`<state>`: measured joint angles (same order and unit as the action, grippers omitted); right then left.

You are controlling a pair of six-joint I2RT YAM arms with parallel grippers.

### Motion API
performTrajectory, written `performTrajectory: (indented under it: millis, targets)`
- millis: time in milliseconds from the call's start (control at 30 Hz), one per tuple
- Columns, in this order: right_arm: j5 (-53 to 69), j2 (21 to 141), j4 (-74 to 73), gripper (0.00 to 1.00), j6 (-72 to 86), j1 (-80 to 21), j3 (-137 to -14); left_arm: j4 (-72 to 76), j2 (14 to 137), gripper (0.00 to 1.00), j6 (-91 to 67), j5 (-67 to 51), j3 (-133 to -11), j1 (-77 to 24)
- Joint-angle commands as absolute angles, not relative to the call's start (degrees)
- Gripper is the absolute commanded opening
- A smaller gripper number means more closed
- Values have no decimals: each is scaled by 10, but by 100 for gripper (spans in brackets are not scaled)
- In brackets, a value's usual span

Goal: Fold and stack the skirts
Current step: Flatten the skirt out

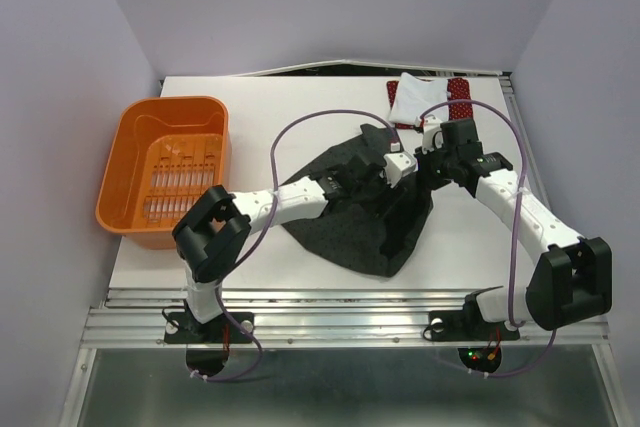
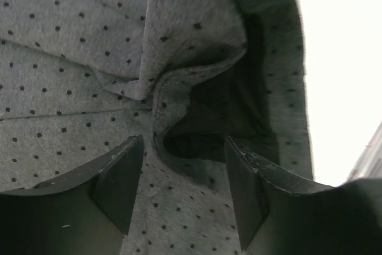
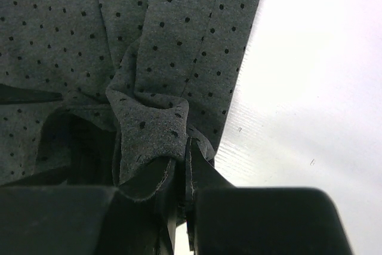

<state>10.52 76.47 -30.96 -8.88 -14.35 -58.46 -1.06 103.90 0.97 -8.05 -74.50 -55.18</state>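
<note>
Table [image 1: 470, 237] carries the dark grey skirt [image 1: 350, 232], crumpled directly beneath both grippers. Only the overhead view shows the white skirt [image 1: 413, 99] just beyond the right gripper [image 3: 182, 154], covering most of the red skirt [image 1: 461, 97]. The right wrist view alone shows that gripper pinched tight on a grey fold, while the left wrist view shows the left gripper [image 2: 185, 147] spread wide, the cloth between its fingers ungripped.

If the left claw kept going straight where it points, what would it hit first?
Probably the dark grey dotted skirt: a raised fold of it lies right ahead of the open left gripper, though depth is unclear.
</note>
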Motion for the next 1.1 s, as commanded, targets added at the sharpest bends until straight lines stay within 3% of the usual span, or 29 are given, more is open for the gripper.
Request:
performTrajectory:
  millis: [0,100,200,233,300,333,367,400,433,500,600,933,1067]
  targets:
    - [110,744,-287,1,-77,-148,-595,6,1054,64,6,-20,-771,-555]
    - [109,744,-287,1,-76,-148,-592,-30,1085,54,11,-6,-789,-555]
    - [104,745,-288,1,-74,-148,-588,-36,1076,31,16,11,-777,-552]
    - [103,746,-287,1,-73,-148,-588,-33,1055,13,17,10,-770,-548]
    - [104,749,-284,9,-70,-148,-591,-33,1032,0,19,4,-762,-541]
    - [104,755,-282,23,-66,-148,-595,-41,1008,0,17,4,-763,-528]
    - [103,759,-282,23,-62,-148,-595,-41,998,0,15,4,-765,-520]
    - [102,766,-283,49,-50,-148,-600,-49,985,0,8,5,-774,-511]
    - [100,777,-284,64,-46,-148,-602,-54,968,0,6,10,-781,-500]
    - [96,784,-297,84,-27,-148,-605,-73,960,0,4,21,-811,-471]
    - [85,785,-322,100,18,-142,-606,-92,965,0,4,22,-840,-442]
    - [172,685,-375,100,174,-110,-553,-82,1004,0,-62,-45,-833,-404]
    - [152,656,-322,88,271,-110,-486,-83,1005,0,-76,-63,-841,-377]
